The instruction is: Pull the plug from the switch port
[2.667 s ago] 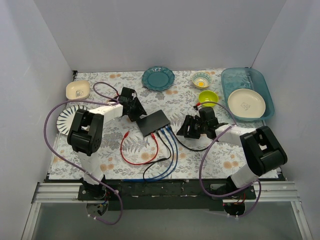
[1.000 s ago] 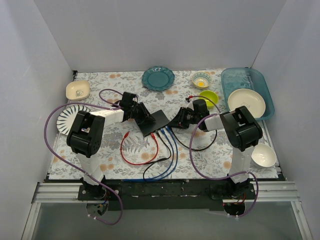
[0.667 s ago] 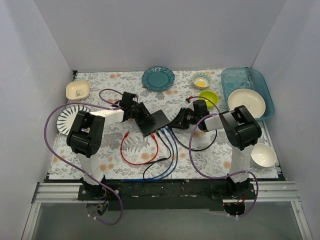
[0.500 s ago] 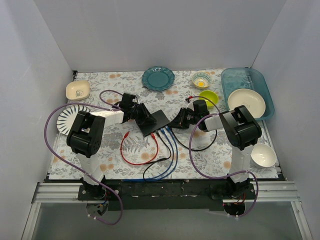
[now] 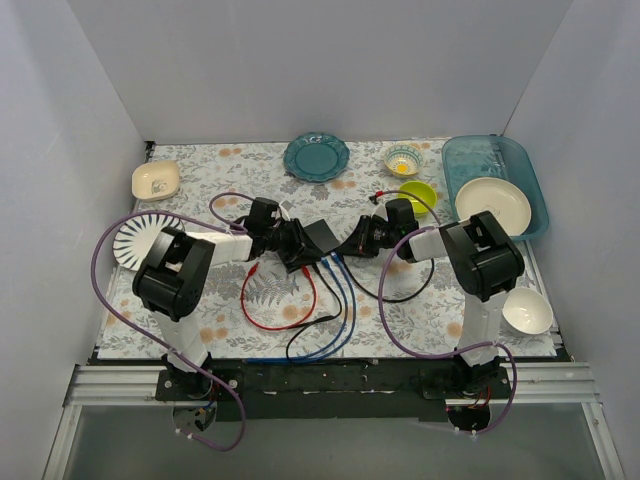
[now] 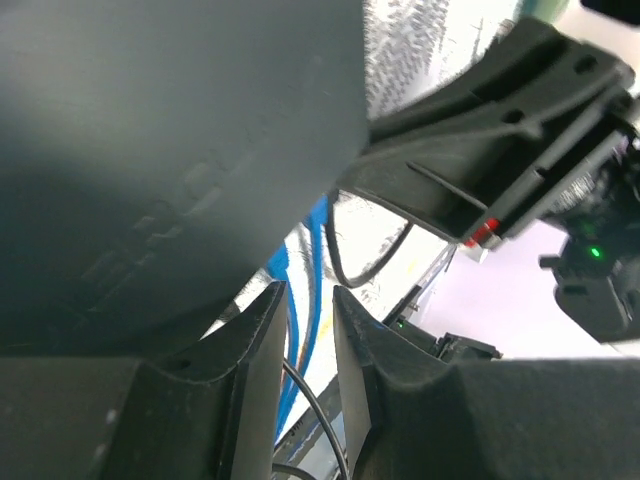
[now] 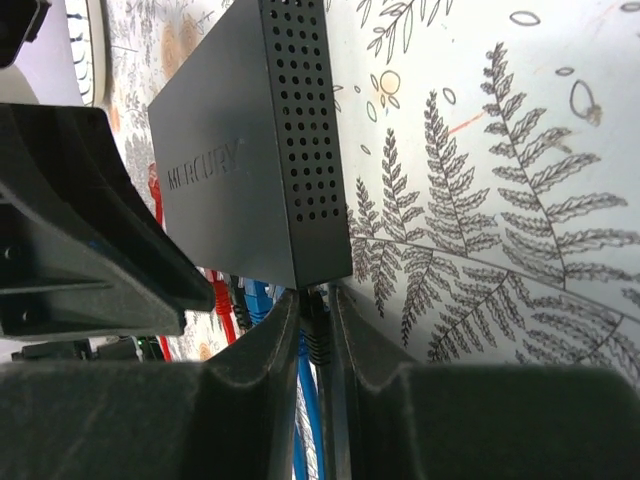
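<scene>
Floral tabletop carries the switch at centre; right gripper clamps the black plug at its right-end port, left gripper nearly closed, empty, braces it. Light box, stiff latched plug: hold the plug body

I count one switch, two blue cables, one red cable, two black cables — plus three plates, four bowls and one tray.
</scene>
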Action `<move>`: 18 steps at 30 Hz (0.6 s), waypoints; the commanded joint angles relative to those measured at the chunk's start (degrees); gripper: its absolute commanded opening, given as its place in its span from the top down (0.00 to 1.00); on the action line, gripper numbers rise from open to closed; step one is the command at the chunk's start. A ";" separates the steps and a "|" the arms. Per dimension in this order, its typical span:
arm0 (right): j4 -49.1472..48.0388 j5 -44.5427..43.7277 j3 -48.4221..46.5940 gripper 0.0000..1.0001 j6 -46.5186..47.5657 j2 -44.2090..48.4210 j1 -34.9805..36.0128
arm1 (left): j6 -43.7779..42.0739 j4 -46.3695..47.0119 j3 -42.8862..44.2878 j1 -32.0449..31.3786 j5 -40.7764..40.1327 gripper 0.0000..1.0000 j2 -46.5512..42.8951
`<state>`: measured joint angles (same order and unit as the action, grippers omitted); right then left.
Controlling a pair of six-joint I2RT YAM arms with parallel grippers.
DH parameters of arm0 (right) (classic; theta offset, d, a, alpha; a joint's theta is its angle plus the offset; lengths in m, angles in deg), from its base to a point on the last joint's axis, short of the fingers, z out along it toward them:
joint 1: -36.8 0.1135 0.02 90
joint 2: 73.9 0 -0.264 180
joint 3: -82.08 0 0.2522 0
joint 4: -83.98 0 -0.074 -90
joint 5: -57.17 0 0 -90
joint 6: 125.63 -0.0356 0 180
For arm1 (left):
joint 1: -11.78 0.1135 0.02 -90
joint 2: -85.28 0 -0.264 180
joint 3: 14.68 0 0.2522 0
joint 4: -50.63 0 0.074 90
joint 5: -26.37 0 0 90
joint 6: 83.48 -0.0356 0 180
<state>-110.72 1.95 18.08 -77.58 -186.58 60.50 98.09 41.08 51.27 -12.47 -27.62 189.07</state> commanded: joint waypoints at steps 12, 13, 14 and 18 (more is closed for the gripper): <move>15.97 -9.17 8.13 0.99 6.79 7.64 0.12 | 2.91 1.94 -0.25 0.78 -2.87 0.75 0.89; 18.77 -11.56 8.57 0.99 6.89 9.31 -0.23 | 3.00 1.94 -0.07 0.96 -2.96 0.75 0.11; 20.45 -13.93 8.93 0.99 7.15 12.89 -0.50 | 3.09 1.77 0.20 1.13 -3.05 0.75 -0.34; 28.37 -28.07 8.84 0.99 10.30 19.95 -1.64 | 1.95 0.10 1.86 2.10 -3.58 0.74 -2.01</move>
<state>-95.01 -9.46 26.08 -72.45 -171.94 60.22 101.33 42.56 51.03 -11.73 -28.32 190.51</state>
